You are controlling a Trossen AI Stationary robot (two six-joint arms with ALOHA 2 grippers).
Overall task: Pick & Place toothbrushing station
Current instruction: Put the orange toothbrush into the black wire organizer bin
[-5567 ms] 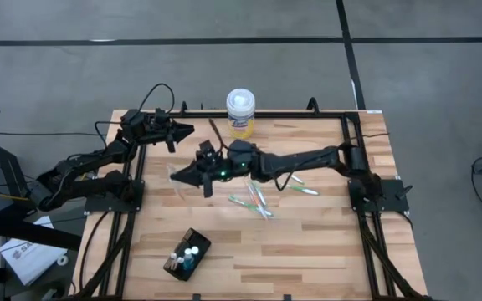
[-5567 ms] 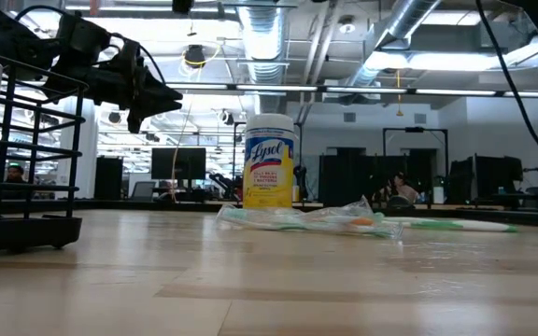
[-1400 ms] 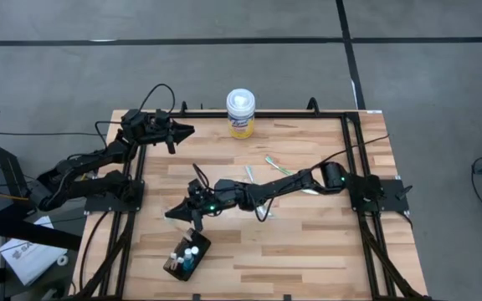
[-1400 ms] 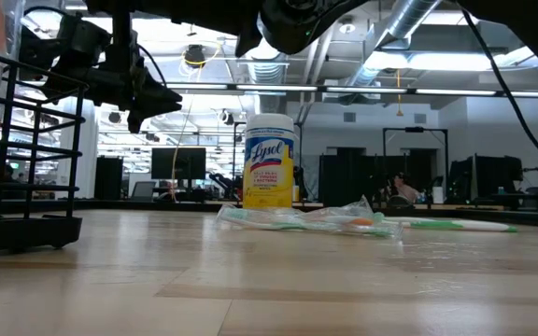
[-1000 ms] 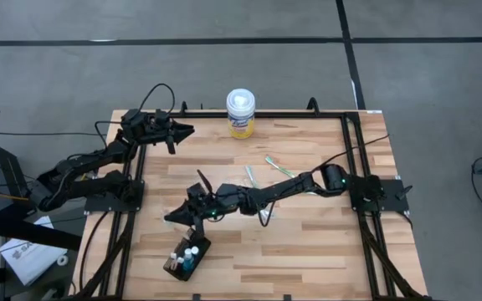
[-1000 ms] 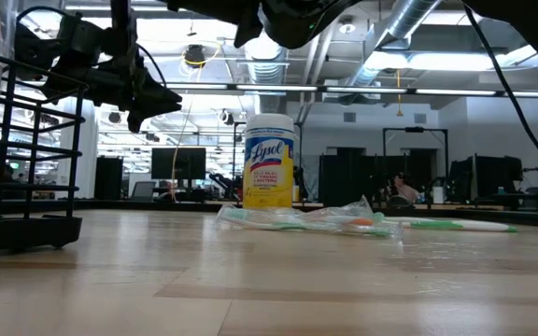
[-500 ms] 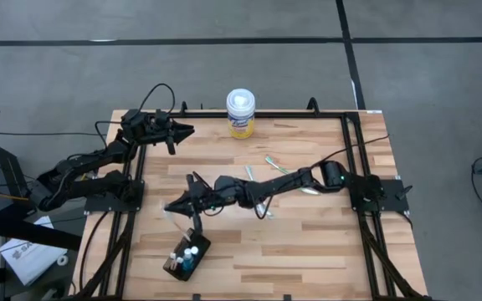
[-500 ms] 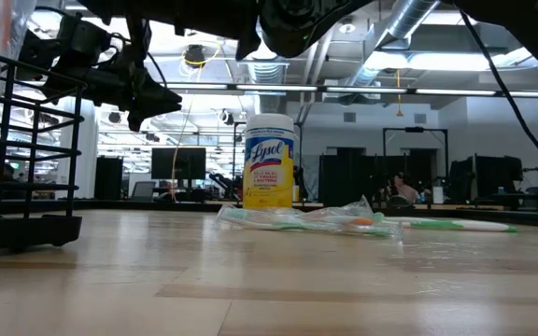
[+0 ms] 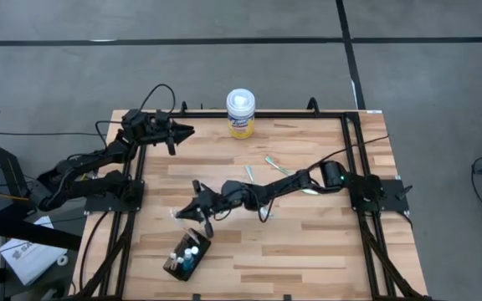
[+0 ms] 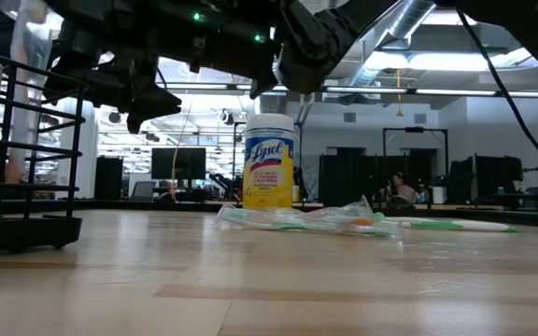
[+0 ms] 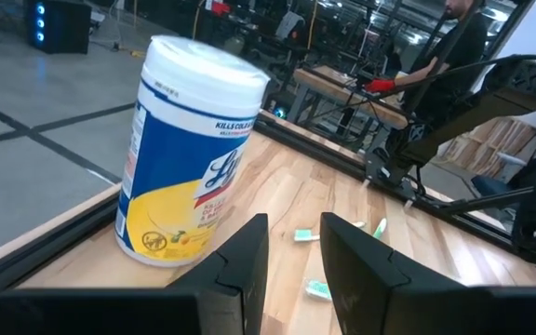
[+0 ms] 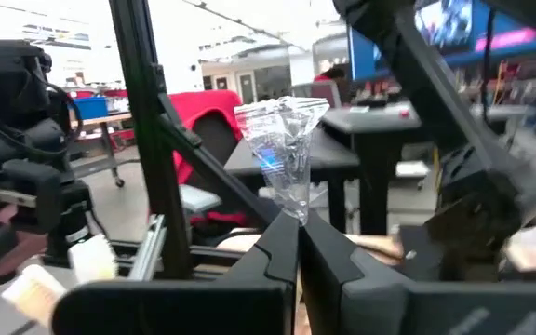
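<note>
Toothbrushing station (image 9: pixel 187 254): black box-shaped holder at the near-left part of the bench (image 9: pixel 325 251), small bottles standing in its top. In the high view its long axis runs diagonally, near-left to far-right. In the low view its wire frame (image 10: pixel 26 149) fills the left edge.

Key relation: right gripper (image 9: pixel 187 216) hangs just beyond the station's far end, a little to the left of it, with a gap visible between them. The station lies toward the near bench edge from the jaws. Right arm is much the nearer of the two; it is stretched almost flat across the bench from its base at the right edge, wrist pointing left.

Right jaws: clenched on a crumpled piece of clear plastic wrap (image 12: pixel 284 140), seen standing up from between the fingertips in the right wrist view. Cannot tell whether a toothbrush is inside it.

Left gripper (image 9: pixel 181 131): parked at the far-left corner, well apart from the station, pointing toward the Lysol wipes canister (image 9: pixel 241 113). Its jaws stand partly apart with nothing between them (left wrist view).

Loose wrapped toothbrushes (image 9: pixel 266 180) lie mid-bench under the right forearm.

Judgement: the next move turns on letting the held wrap settle in the station and opening the right jaws; its lower end is already inside.
</note>
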